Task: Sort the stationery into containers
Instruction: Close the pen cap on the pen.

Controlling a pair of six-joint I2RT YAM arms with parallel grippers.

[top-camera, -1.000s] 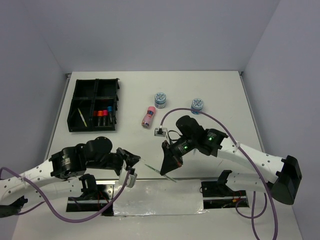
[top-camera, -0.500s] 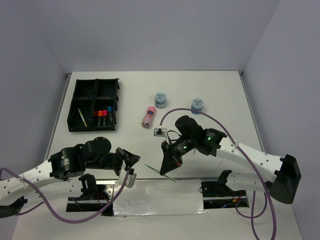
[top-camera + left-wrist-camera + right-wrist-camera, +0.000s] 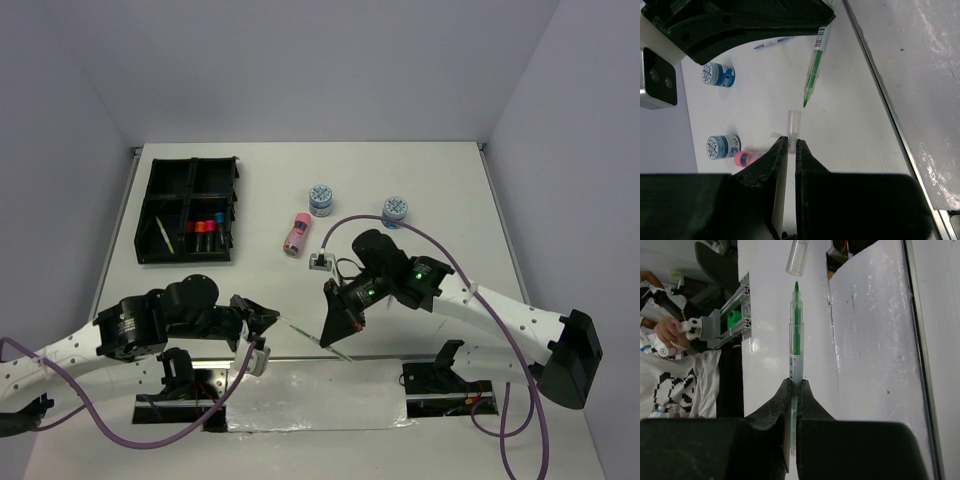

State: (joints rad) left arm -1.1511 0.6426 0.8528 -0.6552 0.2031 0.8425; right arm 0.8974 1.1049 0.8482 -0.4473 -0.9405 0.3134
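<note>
My right gripper is shut on a thin green pen, whose bare tip points at a clear pen cap. My left gripper is shut on that cap, a short gap from the green pen's tip. Both hang well above the table's near edge. The black organiser tray stands at the far left with capped markers and a yellow-green pen in its compartments. A pink tube and two blue-white tubs stand mid-table.
A grey-blue pen lies on the table beyond the right gripper in the left wrist view. A shiny metal strip runs along the near edge between the arm bases. Purple cables loop off both arms.
Almost nothing differs: the left arm has crept slightly, and both grippers keep their holds with pen tip and cap still apart.
</note>
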